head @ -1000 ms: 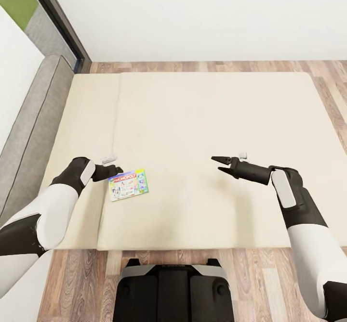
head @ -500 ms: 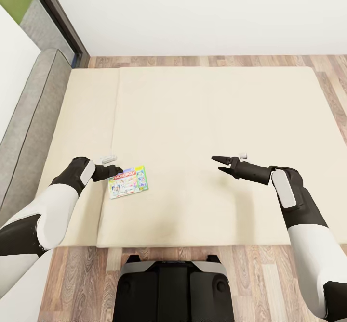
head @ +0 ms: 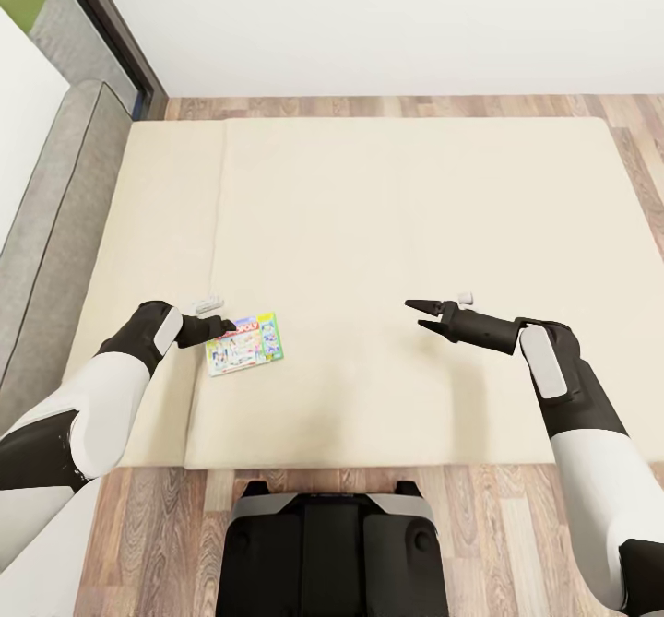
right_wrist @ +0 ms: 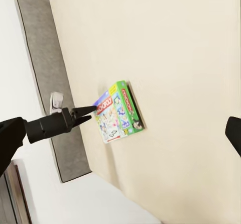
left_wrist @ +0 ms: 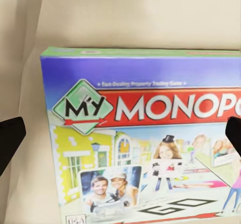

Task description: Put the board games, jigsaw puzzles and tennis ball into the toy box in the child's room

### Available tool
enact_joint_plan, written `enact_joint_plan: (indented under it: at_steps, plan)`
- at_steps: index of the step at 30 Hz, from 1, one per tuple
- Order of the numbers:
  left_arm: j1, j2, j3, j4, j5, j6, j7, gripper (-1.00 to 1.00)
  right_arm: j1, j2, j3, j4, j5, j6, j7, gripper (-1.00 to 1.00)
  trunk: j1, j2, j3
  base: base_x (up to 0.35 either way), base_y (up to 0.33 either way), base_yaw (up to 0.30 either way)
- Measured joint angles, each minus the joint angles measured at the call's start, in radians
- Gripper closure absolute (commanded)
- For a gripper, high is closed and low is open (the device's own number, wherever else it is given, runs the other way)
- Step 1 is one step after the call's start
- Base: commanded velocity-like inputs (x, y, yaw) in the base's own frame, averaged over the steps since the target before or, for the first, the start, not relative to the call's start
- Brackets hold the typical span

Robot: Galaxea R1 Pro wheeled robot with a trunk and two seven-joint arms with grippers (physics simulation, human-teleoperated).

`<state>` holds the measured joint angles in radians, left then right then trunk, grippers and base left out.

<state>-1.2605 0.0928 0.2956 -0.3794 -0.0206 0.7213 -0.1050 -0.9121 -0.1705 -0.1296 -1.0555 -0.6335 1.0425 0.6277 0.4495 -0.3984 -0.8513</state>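
Brightly printed board game (head: 244,344) reading "MY MONOPOLY" across a red banner, lying flat on the cream bed (head: 397,230), toward the near left part of the mattress, just right of the seam running across it. Seen close up from the left wrist camera (left_wrist: 145,138), with cartoon houses, photographed faces and a green top edge. Seen from the right wrist camera (right_wrist: 118,112) as a small coloured box on the plain mattress. Left gripper (head: 221,326) at the box's left upper corner, dark fingertips touching or nearly touching its edge; whether closed on the box or merely against it cannot be told. From the left wrist camera, two dark fingertips (left_wrist: 10,138) standing well apart at either side of the box. Right gripper (head: 420,314) hovering over bare mattress, well apart from the game, with both pointed fingers spread and nothing between them. Grey upholstered headboard (head: 46,230) along the bed's left side, white wall beyond, wood-plank floor (head: 138,525) at the near edge, dark robot base (head: 332,552) below.
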Motion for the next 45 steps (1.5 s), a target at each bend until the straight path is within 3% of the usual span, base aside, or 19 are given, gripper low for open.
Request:
enact_joint_plan:
  at_steps: [45]
  plan:
    - [0.0,-0.001,-0.001,0.0,0.001,-0.001,0.0,-1.0,0.001,0.0,-0.007,-0.015,0.01,0.0,-0.004,-1.0,0.0,0.0,-0.01,0.0,0.0,0.0]
